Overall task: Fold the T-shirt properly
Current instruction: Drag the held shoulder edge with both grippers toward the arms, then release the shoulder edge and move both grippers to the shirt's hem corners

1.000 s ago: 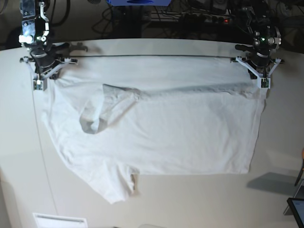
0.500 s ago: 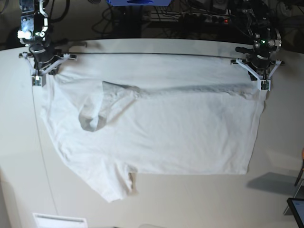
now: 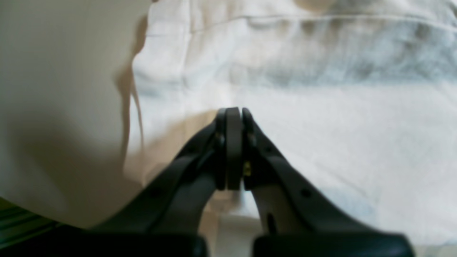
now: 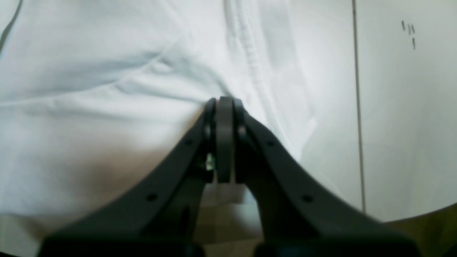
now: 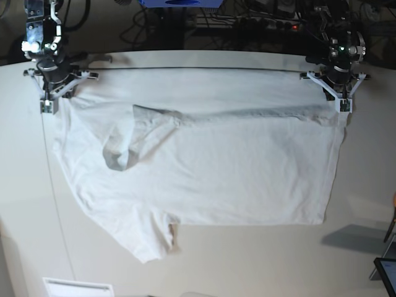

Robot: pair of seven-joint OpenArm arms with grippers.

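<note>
The white T-shirt [image 5: 235, 173] lies spread on the table, with a sleeve [image 5: 127, 145] folded over its left part and a crease running across near the far edge. My left gripper [image 5: 343, 110] is at the shirt's far right corner. In the left wrist view it [image 3: 234, 110] is shut, its tips pinching the cloth [image 3: 321, 107]. My right gripper [image 5: 47, 110] is at the far left corner. In the right wrist view it [image 4: 225, 100] is shut too, and wrinkles in the fabric [image 4: 107, 107] fan out from its tips.
The pale table [image 5: 247, 266] has a rounded far edge, with cables and dark gear [image 5: 247, 25] behind it. A thin seam [image 4: 357, 107] runs along the table beside the shirt. A white label [image 5: 77, 288] lies at the near left, and a dark object [image 5: 387, 272] is at the near right.
Both grippers have barely moved. The shirt's far corners have stayed in place with them.
</note>
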